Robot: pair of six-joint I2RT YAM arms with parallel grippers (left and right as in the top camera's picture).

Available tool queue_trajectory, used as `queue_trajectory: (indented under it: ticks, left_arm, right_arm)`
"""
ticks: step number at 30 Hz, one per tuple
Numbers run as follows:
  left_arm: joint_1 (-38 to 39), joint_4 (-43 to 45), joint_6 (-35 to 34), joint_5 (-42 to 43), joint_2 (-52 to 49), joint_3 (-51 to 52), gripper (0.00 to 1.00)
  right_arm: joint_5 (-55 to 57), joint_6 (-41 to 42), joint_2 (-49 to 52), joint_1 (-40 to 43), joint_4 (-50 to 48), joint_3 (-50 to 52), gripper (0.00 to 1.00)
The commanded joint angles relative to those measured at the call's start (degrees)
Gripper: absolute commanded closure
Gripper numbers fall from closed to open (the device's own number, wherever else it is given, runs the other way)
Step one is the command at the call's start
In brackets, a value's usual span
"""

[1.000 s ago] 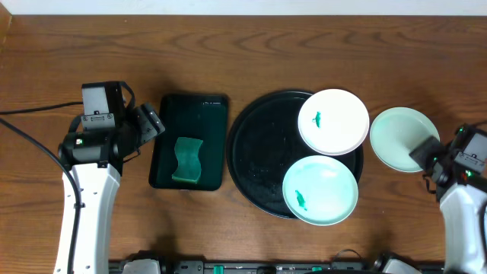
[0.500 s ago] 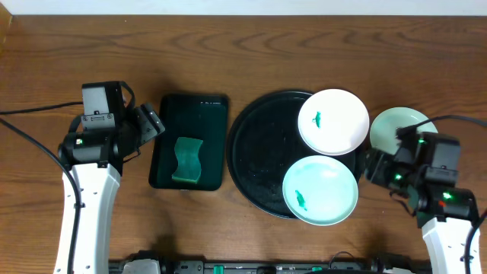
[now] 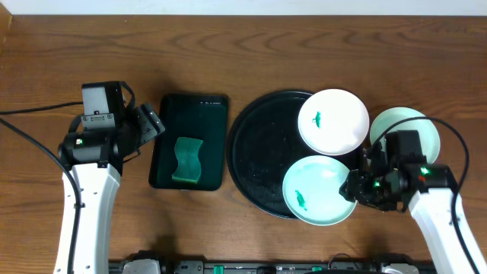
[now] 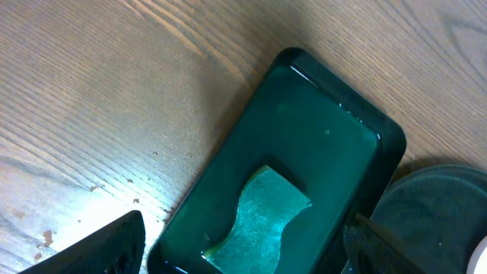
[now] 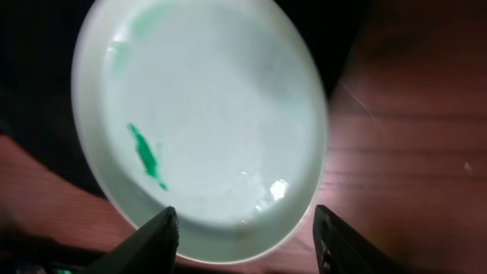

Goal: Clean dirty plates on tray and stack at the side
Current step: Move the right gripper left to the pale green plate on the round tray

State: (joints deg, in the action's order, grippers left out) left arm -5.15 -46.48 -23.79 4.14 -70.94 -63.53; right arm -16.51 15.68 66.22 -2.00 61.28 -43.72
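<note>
Right arm (image 3: pixel 437 205) covers part of the far-right mint plate (image 3: pixel 407 129) on the table (image 3: pixel 251 53). Overhead hides the jaw gap. The wrist view shows the right gripper (image 5: pixel 245 242) about half open and empty, at the right rim of the near mint plate (image 5: pixel 205 114), smear (image 5: pixel 144 156) visible. That plate and the white plate (image 3: pixel 332 122) overhang the black tray (image 3: pixel 259 152). Left gripper (image 4: pixel 243 228) is wide open and empty, just left of the green tray (image 4: pixel 304 129); the sponge (image 4: pixel 262 217) is cut off.
</note>
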Motion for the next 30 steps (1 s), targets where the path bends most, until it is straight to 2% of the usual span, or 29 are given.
queue_trajectory:
  ticks: [1,9,15,20,30]
  left_arm:
    - [-0.2,-0.2,0.1,-0.3,0.1,-0.8,0.16]
    - [-0.2,-0.2,0.1,-0.3,0.1,-0.8,0.16]
    - [-0.2,-0.2,0.1,-0.3,0.1,-0.8,0.16]
    - [-0.2,-0.2,0.1,-0.3,0.1,-0.8,0.16]
    - [-0.2,-0.2,0.1,-0.3,0.1,-0.8,0.16]
  right_arm:
    - [3.5,0.2,3.1,-1.8,0.5,-2.8,0.46]
    - [8.9,4.1,7.1,-2.2,0.2,-2.8,0.62]
    - [9.0,5.6,7.5,-2.2,0.8,-2.3,0.68]
    - [8.9,9.0,7.6,-2.2,-2.6,-0.4,0.78]
    - [8.6,10.0,7.6,-2.3,-5.7,1.7,0.80]
